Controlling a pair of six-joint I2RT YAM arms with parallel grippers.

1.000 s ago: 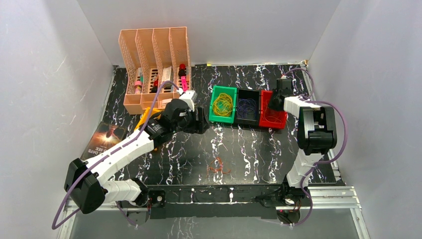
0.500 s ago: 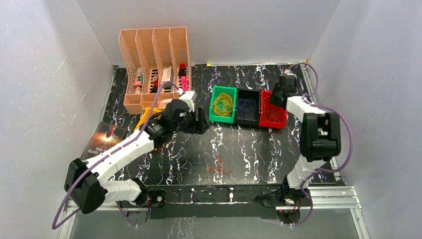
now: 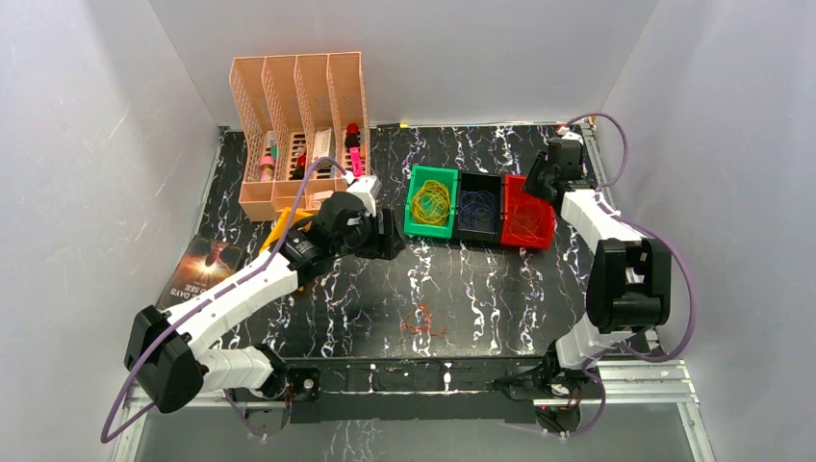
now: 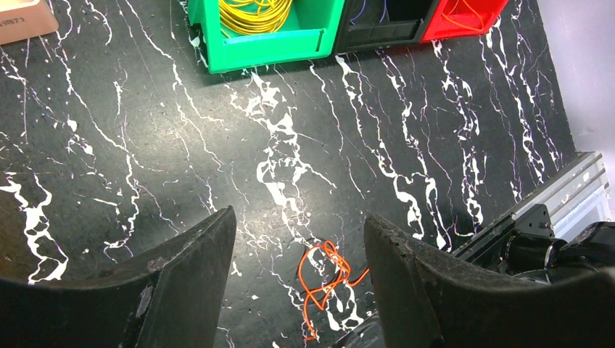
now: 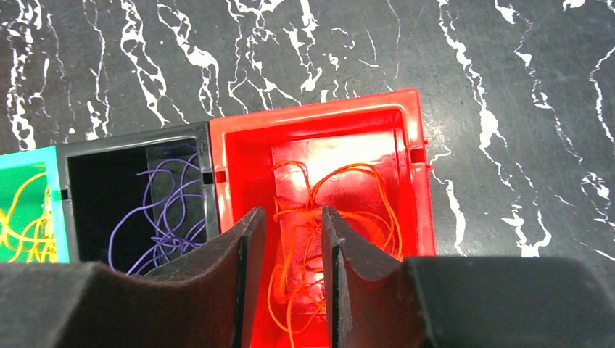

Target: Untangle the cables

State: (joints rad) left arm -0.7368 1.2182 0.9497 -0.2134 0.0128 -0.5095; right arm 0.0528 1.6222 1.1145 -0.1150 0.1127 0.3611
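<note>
Sorted: yellow cables [image 3: 430,202] in green bin [image 3: 414,227], purple cables [image 3: 476,205] in black bin [image 3: 478,234], orange cables [image 5: 341,210] in red bin [image 5: 312,119]. Outstanding: orange tangle [image 4: 324,279] on table [image 3: 481,289]. The left hand [image 4: 299,217] and right hand [image 5: 291,214] are open and empty.

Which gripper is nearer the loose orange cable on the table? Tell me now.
Left. The left gripper hovers open beyond the orange cable; the right gripper sits farther off, over the red bin.
</note>
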